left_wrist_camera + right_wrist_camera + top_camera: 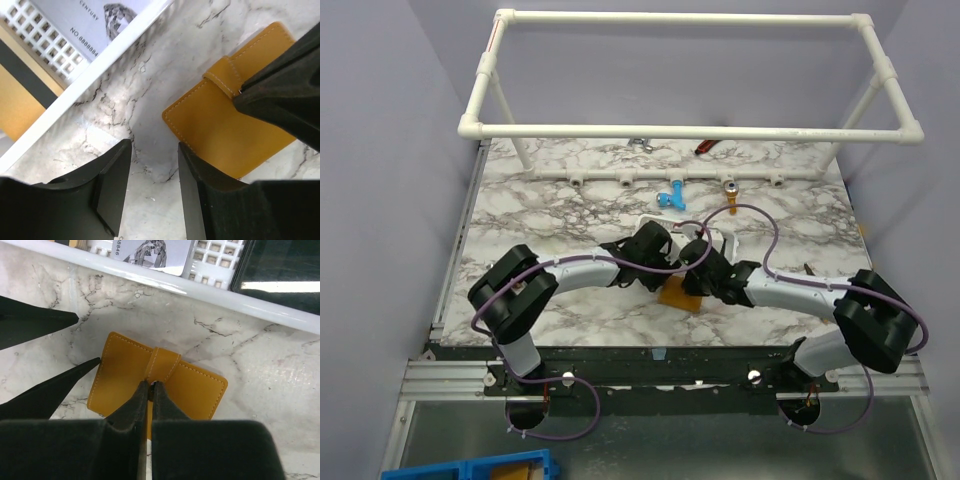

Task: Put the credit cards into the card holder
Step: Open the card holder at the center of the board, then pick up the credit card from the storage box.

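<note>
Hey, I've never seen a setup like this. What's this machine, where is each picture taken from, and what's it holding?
These are two robot arms bolted to a marble table. One picture looks down from overhead; the other two come from cameras on the wrists. On the table lie an orange card holder and a white mesh basket with cards in it. The right end effector is pinched shut on the holder's strap; the left end effector is open beside it, holding nothing.

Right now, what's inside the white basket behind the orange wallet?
A silvery card with a diamond picture, a gold card and a dark glossy one lie in the basket. Anything beneath them is covered.
</note>
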`<state>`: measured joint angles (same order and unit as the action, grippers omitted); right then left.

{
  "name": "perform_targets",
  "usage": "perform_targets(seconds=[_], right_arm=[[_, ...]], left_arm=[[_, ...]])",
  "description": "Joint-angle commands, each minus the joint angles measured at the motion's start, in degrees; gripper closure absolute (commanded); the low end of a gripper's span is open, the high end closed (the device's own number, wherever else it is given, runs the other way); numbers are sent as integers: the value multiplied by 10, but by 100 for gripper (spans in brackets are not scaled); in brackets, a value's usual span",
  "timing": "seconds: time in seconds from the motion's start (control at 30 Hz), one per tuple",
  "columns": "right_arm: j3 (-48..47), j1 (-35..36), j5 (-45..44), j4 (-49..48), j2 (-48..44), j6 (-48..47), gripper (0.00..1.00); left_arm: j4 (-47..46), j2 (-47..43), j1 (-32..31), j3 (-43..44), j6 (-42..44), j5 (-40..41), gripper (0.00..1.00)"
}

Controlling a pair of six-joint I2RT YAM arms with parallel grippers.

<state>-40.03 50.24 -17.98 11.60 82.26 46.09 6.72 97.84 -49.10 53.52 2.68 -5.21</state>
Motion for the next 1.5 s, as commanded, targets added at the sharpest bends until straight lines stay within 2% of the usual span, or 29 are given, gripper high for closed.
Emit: perform_targets(seconds=[0.0, 0.2, 0.5, 0.7, 0.8, 0.9, 0.93, 0.97, 1.0, 1.13, 1.23, 1.3, 1.47], right_arm=[[6, -40, 71, -29, -44, 3, 99], [3, -72, 108, -22, -70, 1, 99], [-4, -83, 157, 1, -79, -7, 99], [3, -92, 175, 54, -115, 6, 99], [6, -108, 213, 84, -120, 12, 99], [-4, -110, 205, 129, -103, 7, 96], [-4, -110, 193, 134, -104, 8, 94], [-4, -110, 183, 136, -108, 10, 86], [-10, -110, 154, 138, -111, 11, 74], [-60, -109, 120, 127, -108, -14, 51], [-118, -110, 113, 101, -83, -47, 40], [-153, -110, 121, 73, -53, -66, 38], [-243, -110, 138, 25, 78, -88, 43]], left_arm=[[30, -31, 19, 19, 17, -43, 55], [58, -88, 53, 34, -1, -111, 55], [79, -120, 57, 33, 11, -143, 52], [135, -120, 63, 64, 60, -184, 49], [161, -116, 70, 86, 85, -185, 49], [166, -119, 101, 107, 83, -178, 48], [169, -118, 112, 118, 78, -178, 47], [178, -114, 122, 130, 77, -179, 46], [188, -111, 129, 143, 79, -178, 45], [202, -105, 147, 166, 83, -170, 40], [195, -97, 158, 171, 88, -161, 39], [191, -86, 170, 177, 89, -158, 40], [175, -42, 214, 201, 70, -170, 43]])
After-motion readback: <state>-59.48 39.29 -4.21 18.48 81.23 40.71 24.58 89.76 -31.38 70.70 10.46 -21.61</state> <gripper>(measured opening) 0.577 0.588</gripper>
